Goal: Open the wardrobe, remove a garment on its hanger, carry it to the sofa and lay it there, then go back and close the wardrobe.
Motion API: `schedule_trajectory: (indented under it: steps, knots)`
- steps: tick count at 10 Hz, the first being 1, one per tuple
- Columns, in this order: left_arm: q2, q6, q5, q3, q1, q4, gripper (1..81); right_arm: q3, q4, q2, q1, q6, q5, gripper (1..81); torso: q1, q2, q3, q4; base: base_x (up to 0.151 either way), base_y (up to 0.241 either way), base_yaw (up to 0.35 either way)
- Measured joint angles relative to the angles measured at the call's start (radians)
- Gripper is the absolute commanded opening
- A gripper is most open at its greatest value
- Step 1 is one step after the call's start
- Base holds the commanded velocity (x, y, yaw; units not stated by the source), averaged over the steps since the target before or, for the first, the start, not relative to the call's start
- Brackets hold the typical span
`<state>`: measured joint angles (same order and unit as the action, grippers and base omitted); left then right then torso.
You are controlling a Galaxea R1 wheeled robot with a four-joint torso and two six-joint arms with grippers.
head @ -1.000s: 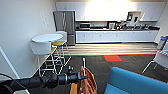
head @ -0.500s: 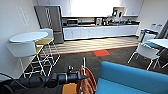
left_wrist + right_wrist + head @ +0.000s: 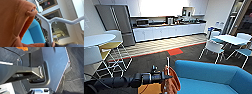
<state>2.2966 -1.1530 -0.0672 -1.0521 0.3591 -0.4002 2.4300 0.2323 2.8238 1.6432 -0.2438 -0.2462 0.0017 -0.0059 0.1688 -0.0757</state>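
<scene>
Garment: rust-orange top (image 3: 170,82) hangs on a white hanger (image 3: 168,65), carried at the end of the left arm in the head view, just beside the near left corner of the sofa and not yet resting on it.
Hanger detail: in the left wrist view the orange fabric (image 3: 13,23) drapes over one shoulder of the white hanger (image 3: 50,27); the hanger stem runs down into the gripper body.
Left gripper: left gripper (image 3: 165,76) is clamped on the hanger stem, with the hook standing upright above it.
Right gripper: jaw state cannot be determined; the right wrist view shows robot bodywork, dark carpet (image 3: 77,65) and a scrap of orange fabric at one edge.
Sofa: bright blue sofa (image 3: 214,77) sits ahead and to the right of the robot; the seat cushion shows bare.
Surroundings: kitchen counter (image 3: 166,26) along the far wall with a microwave (image 3: 142,22); refrigerator (image 3: 119,23) to its left; white round table (image 3: 96,40) with stools on the left; white table (image 3: 231,38) and chairs on the right.
Steps judged complete: wardrobe opened, garment removed on its hanger, carry to the sofa nearly finished.
Steps judged remaining: lay the garment on the sofa seat, release the hanger, return to the wardrobe, close its doors.
</scene>
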Motion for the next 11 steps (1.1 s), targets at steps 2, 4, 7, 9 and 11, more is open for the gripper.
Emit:
schedule_trajectory:
  steps: [2, 4, 7, 9, 11]
  knots:
    - [-0.001, 0.0, 0.0, 0.0, 0.0, 0.0, 1.0, 0.0, 0.0, 0.0, 0.0, 0.0, 0.0, 81.1, 0.0, 0.0, 0.0, 0.0, 0.0, 0.0, -0.34]
    - [-0.014, 0.0, 0.002, 0.004, 0.0, -0.001, 1.0, 0.0, 0.0, 0.0, 0.0, 0.0, 0.0, 81.1, 0.0, 0.0, 0.0, 0.0, 0.0, 0.0, -0.34]
    - [-0.036, -0.001, 0.008, 0.017, -0.007, -0.004, 1.0, 0.0, 0.0, 0.002, 0.0, 0.0, 0.0, 81.1, 0.0, 0.0, 0.0, 0.0, 0.0, 0.0, -0.341]
    - [-0.037, -0.029, 0.009, 0.036, -0.07, -0.004, 1.0, 0.0, 0.0, 0.002, 0.0, 0.0, 0.0, 81.1, 0.0, 0.0, 0.0, 0.0, 0.0, 0.0, -0.341]
    - [-0.039, -0.064, 0.048, 0.054, -0.135, -0.004, 1.0, 0.0, 0.0, 0.003, 0.0, 0.0, 0.0, 81.1, 0.0, 0.0, 0.0, 0.0, 0.0, 0.0, -0.341]
